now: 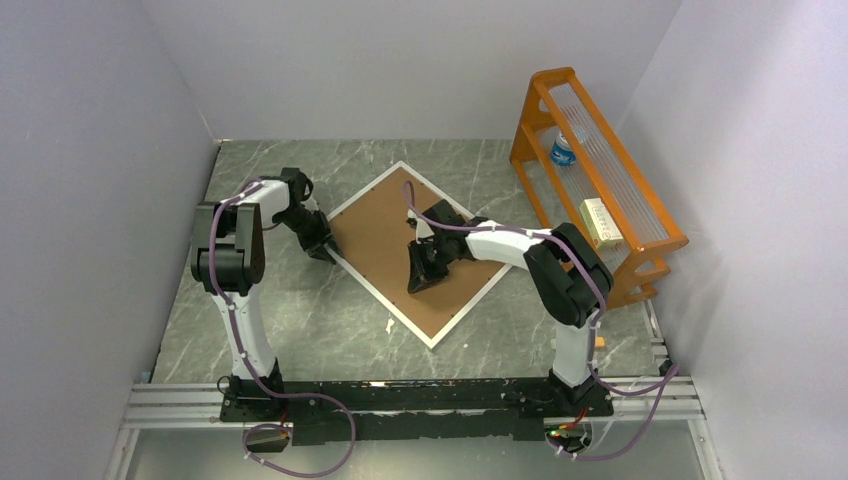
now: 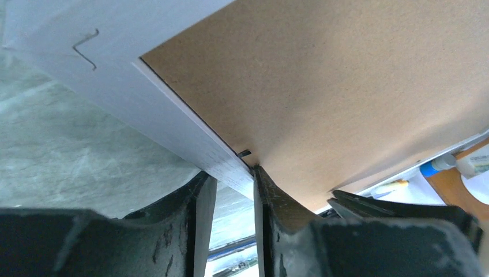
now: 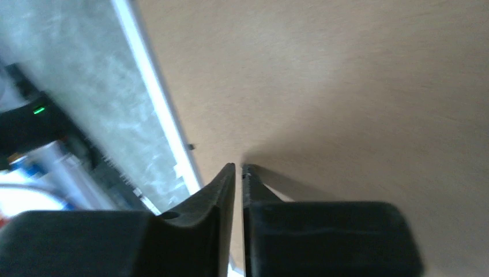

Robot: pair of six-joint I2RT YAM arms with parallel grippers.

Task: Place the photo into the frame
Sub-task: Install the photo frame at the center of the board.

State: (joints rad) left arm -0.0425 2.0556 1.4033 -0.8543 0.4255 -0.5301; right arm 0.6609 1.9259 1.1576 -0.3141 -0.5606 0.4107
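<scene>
The frame [image 1: 470, 308] lies face down on the table, turned like a diamond, and a brown backing board [image 1: 380, 240] fills it. The photo is hidden from view. My left gripper [image 1: 322, 245] is at the frame's left edge. In the left wrist view its fingertips [image 2: 229, 172] straddle the white border [image 2: 161, 109], one outside it and one at the seam with the board [image 2: 346, 86]. My right gripper [image 1: 418, 285] points down onto the board. Its tips [image 3: 238, 167] are almost together on the brown surface [image 3: 346, 86], with nothing between them, near the border [image 3: 155, 109].
An orange rack [image 1: 600, 180] stands at the back right, with a bottle [image 1: 563, 150] and a small box [image 1: 603, 222] on its shelves. A small white scrap [image 1: 389, 325] lies on the marble table in front of the frame. Walls close in on the left, back and right.
</scene>
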